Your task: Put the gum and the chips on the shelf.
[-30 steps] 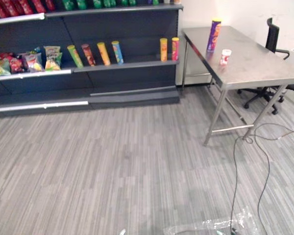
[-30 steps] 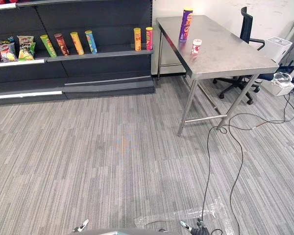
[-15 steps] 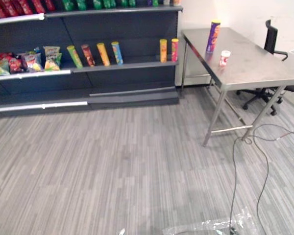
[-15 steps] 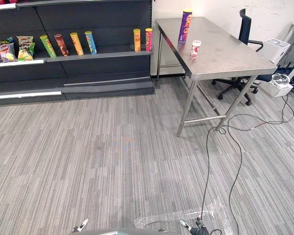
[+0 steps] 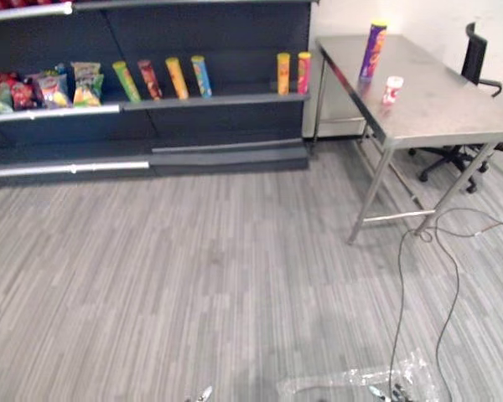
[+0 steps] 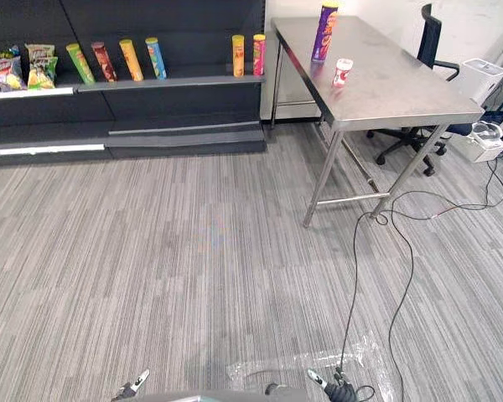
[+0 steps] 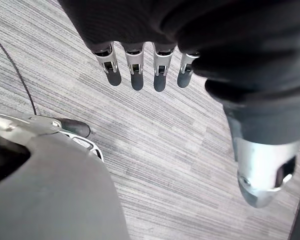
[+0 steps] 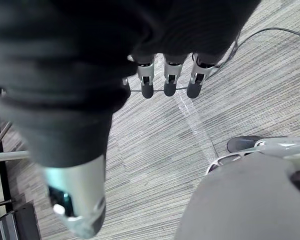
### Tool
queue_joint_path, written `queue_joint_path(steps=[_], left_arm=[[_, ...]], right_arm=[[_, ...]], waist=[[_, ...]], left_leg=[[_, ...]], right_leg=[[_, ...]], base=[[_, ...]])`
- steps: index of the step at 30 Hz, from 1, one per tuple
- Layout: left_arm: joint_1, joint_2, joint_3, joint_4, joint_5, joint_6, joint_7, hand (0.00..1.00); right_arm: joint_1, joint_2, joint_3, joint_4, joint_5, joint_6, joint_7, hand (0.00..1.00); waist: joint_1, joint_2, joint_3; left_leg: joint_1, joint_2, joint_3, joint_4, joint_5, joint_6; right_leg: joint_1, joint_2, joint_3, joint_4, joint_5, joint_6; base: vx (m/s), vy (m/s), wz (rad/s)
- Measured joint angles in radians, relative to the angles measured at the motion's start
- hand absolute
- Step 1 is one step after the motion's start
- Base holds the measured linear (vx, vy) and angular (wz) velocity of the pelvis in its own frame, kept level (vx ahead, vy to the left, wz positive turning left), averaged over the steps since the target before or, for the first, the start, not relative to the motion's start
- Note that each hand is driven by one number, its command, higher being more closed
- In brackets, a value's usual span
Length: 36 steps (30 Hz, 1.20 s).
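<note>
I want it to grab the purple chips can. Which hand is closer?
Right. The right hand hangs low on the same side as the table, with the purple chips can far ahead; the left hand hangs farther across.

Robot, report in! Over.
Left robot hand, right robot hand open, empty. Tall purple chips can, small white-and-red gum tub on steel table. Black office chair behind table.

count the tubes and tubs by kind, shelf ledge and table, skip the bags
chip tubes on the shelf: 6
purple chip tube on the table: 1
gum tub on the table: 1
total: 8
</note>
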State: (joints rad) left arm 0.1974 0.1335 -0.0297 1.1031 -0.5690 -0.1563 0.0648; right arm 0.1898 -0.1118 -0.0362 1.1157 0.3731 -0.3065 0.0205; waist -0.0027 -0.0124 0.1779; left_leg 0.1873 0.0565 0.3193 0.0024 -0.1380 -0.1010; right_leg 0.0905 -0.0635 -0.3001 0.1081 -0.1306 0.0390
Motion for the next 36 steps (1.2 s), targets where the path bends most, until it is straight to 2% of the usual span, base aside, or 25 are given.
queue_joint_path(steps=[3,5,6,7,8,10,12,16,17,18,19,21,22,23,26,27,28,29,30,31,32,33,34,35,36], left_arm=[[-0.005,0.017,0.011,-0.012,-0.023,0.015,-0.002,0.00],[-0.002,0.019,0.018,-0.035,-0.078,0.030,-0.004,0.00],[0.001,0.010,0.024,-0.048,-0.119,0.044,-0.010,0.00],[0.002,0.000,0.037,-0.051,-0.141,0.049,-0.018,0.00],[0.003,-0.005,0.046,-0.051,-0.164,0.049,-0.034,0.00],[0.019,-0.014,0.048,-0.072,-0.163,0.042,-0.063,0.00],[0.034,-0.014,0.047,-0.084,-0.153,0.033,-0.096,0.00],[0.044,-0.019,0.046,-0.086,-0.154,0.034,-0.113,0.00],[0.048,-0.020,0.047,-0.083,-0.155,0.034,-0.112,0.00],[0.062,-0.016,0.049,-0.082,-0.154,0.033,-0.111,0.00],[0.063,-0.003,0.055,-0.083,-0.153,0.028,-0.108,0.00],[0.050,0.012,0.056,-0.080,-0.134,0.030,-0.104,0.00],[0.043,0.013,0.057,-0.074,-0.107,0.034,-0.104,0.00],[0.040,0.013,0.057,-0.068,-0.088,0.034,-0.104,0.00],[0.040,0.018,0.055,-0.062,-0.035,0.026,-0.102,0.00],[0.040,0.020,0.054,-0.062,-0.032,0.027,-0.107,0.00],[0.040,0.023,0.051,-0.064,-0.008,0.027,-0.111,0.00],[0.040,0.030,0.041,-0.071,0.009,0.029,-0.115,0.00],[0.041,0.031,0.040,-0.071,0.017,0.029,-0.114,0.00],[0.042,0.032,0.034,-0.071,0.033,0.029,-0.112,0.00],[0.044,0.032,0.024,-0.071,0.043,0.026,-0.110,0.00],[0.045,0.032,0.016,-0.070,0.044,0.026,-0.109,0.00],[0.045,0.032,0.002,-0.070,0.049,0.026,-0.107,0.00],[0.041,0.029,-0.004,-0.070,0.070,0.027,-0.103,0.00],[0.039,0.028,-0.005,-0.070,0.073,0.028,-0.100,0.00]], right_arm=[[-0.002,0.010,-0.007,-0.004,-0.001,0.002,-0.017,0.00],[-0.001,0.011,-0.005,-0.003,-0.001,0.011,-0.022,0.00],[-0.002,0.004,-0.004,-0.004,-0.002,0.017,-0.026,0.00],[-0.002,-0.001,-0.003,-0.004,-0.002,0.019,-0.028,0.00],[-0.007,-0.005,-0.004,-0.001,-0.002,0.022,-0.028,0.00],[-0.009,-0.009,-0.006,0.000,-0.002,0.030,-0.024,0.00],[-0.015,-0.007,-0.016,-0.002,-0.002,0.035,-0.012,0.00],[-0.009,-0.008,-0.035,-0.002,-0.014,0.010,0.018,0.00],[-0.008,-0.008,-0.034,-0.001,-0.020,0.007,0.020,0.00],[-0.010,-0.002,-0.034,-0.001,-0.021,0.006,0.027,0.00],[-0.014,0.011,-0.035,-0.001,-0.023,0.003,0.031,0.00],[-0.017,0.032,-0.035,-0.001,-0.039,-0.005,0.031,0.00],[-0.014,0.033,-0.037,0.000,-0.045,-0.005,0.024,0.00],[-0.014,0.033,-0.037,-0.001,-0.047,-0.005,0.018,0.00],[-0.004,0.031,-0.037,-0.002,-0.060,-0.012,0.012,0.00],[-0.004,0.032,-0.037,-0.003,-0.064,-0.020,0.013,0.00],[0.001,0.031,-0.036,-0.010,-0.062,-0.027,0.011,0.00],[0.003,0.025,-0.035,-0.013,-0.058,-0.028,0.010,0.00],[0.004,0.024,-0.033,-0.016,-0.057,-0.028,0.009,0.00],[0.008,0.020,-0.020,-0.038,-0.050,-0.028,0.007,0.00],[0.015,0.008,0.004,-0.051,-0.040,-0.034,0.007,0.00],[0.014,0.003,0.007,-0.055,-0.039,-0.035,0.007,0.00],[0.017,0.001,0.007,-0.076,-0.039,-0.035,0.005,0.00],[0.025,-0.001,0.007,-0.092,-0.036,-0.048,0.002,0.00],[0.029,0.000,0.006,-0.094,-0.029,-0.055,0.002,0.00]], waist=[[-0.008,-0.023,0.018],[-0.006,-0.034,0.035],[-0.004,-0.018,0.044],[-0.001,-0.018,0.062],[0.001,-0.005,0.072],[0.004,0.001,0.077],[0.003,0.001,0.077],[0.001,0.018,0.082],[0.004,0.017,0.083],[0.010,0.017,0.076],[0.009,-0.019,0.070],[0.007,-0.044,0.057],[0.007,-0.042,0.055],[0.007,-0.040,0.053],[0.005,-0.040,0.024],[0.003,-0.042,0.023],[0.001,-0.042,0.023],[-0.001,-0.036,0.027],[-0.001,-0.038,0.026],[-0.003,-0.034,0.028],[-0.008,-0.026,0.033],[-0.013,-0.021,0.034],[-0.023,-0.009,0.034],[-0.026,0.004,0.035],[-0.027,0.007,0.035]], left_leg=[[-0.105,0.030,0.023,0.193,-0.066,-0.010],[-0.191,0.071,0.064,0.399,-0.066,-0.011],[-0.259,0.116,0.066,0.559,-0.055,-0.017],[-0.311,0.144,0.058,0.668,-0.044,-0.013],[-0.332,0.149,0.048,0.698,-0.080,-0.010],[-0.346,0.145,0.055,0.638,-0.098,-0.010],[-0.363,0.146,0.047,0.493,-0.071,-0.009],[-0.377,0.159,-0.032,0.170,0.074,-0.035],[-0.376,0.169,-0.032,0.169,0.124,-0.030],[-0.361,0.149,-0.026,0.201,0.174,-0.007],[-0.369,0.121,-0.013,0.256,0.137,0.035],[-0.398,0.095,0.000,0.349,0.059,0.056],[-0.396,0.078,0.005,0.388,0.030,0.087],[-0.391,0.070,0.009,0.401,0.018,0.102],[-0.331,0.017,0.028,0.367,-0.016,0.132],[-0.296,0.000,0.026,0.334,-0.020,0.138],[-0.245,-0.021,0.020,0.287,-0.032,0.154],[-0.201,-0.034,0.012,0.249,-0.044,0.160],[-0.179,-0.038,0.007,0.235,-0.046,0.162],[-0.127,-0.039,0.000,0.197,-0.046,0.163],[-0.073,-0.033,-0.002,0.159,-0.046,0.162],[-0.050,-0.026,-0.003,0.143,-0.046,0.162],[-0.013,-0.008,-0.004,0.118,-0.047,0.158],[0.010,0.012,-0.008,0.101,-0.057,0.143],[0.013,0.022,-0.010,0.096,-0.064,0.131]], right_leg=[[-0.084,-0.036,-0.009,0.153,-0.094,-0.016],[-0.084,-0.047,-0.008,0.176,-0.119,-0.024],[-0.073,-0.039,-0.002,0.176,-0.124,-0.031],[-0.056,-0.034,0.007,0.175,-0.129,-0.034],[-0.033,-0.039,0.020,0.174,-0.133,-0.033],[-0.013,-0.056,0.047,0.170,-0.136,-0.031],[0.013,-0.073,0.076,0.158,-0.145,-0.017],[0.082,-0.080,0.105,0.121,-0.177,0.036],[0.101,-0.085,0.124,0.121,-0.191,0.059],[0.128,-0.116,0.143,0.106,-0.204,0.080],[0.148,-0.148,0.150,0.077,-0.194,0.081],[0.154,-0.190,0.157,0.072,-0.144,0.111],[0.155,-0.212,0.166,0.099,-0.121,0.118],[0.151,-0.224,0.170,0.124,-0.111,0.120],[0.047,-0.285,0.178,0.376,0.003,0.114],[0.003,-0.307,0.176,0.477,0.071,0.104],[-0.051,-0.334,0.175,0.602,0.189,0.091],[-0.113,-0.352,0.176,0.744,0.200,0.078],[-0.146,-0.352,0.167,0.813,0.152,0.073],[-0.198,-0.340,0.127,0.900,0.055,0.056],[-0.239,-0.311,0.072,0.916,-0.027,0.038],[-0.256,-0.289,0.047,0.893,-0.058,0.032],[-0.291,-0.243,-0.003,0.804,-0.093,0.021],[-0.330,-0.199,-0.043,0.671,-0.094,0.018],[-0.350,-0.179,-0.054,0.596,-0.089,0.020]], base=[[-0.03,-0.088,0.19],[-0.01,-0.145,0.06],[0.02,-0.068,-0.10],[0.07,-0.024,-0.18],[0.09,0.021,-0.23],[0.17,0.086,-0.44],[0.22,0.136,-0.43],[0.29,0.244,-0.25],[0.40,0.377,-0.49],[0.44,0.361,-0.56],[0.45,0.328,-0.42],[0.50,0.353,-0.10],[0.40,0.309,0.01],[0.39,0.303,0.05],[0.39,0.267,0.11],[0.29,0.170,0.21],[0.35,0.182,0.26],[0.38,0.175,0.21],[0.37,0.125,0.17],[0.36,0.086,0.10],[0.31,0.052,0.06],[0.30,0.007,0.03],[0.28,-0.057,0.05],[0.27,-0.086,0.07],[0.26,-0.130,0.16]])
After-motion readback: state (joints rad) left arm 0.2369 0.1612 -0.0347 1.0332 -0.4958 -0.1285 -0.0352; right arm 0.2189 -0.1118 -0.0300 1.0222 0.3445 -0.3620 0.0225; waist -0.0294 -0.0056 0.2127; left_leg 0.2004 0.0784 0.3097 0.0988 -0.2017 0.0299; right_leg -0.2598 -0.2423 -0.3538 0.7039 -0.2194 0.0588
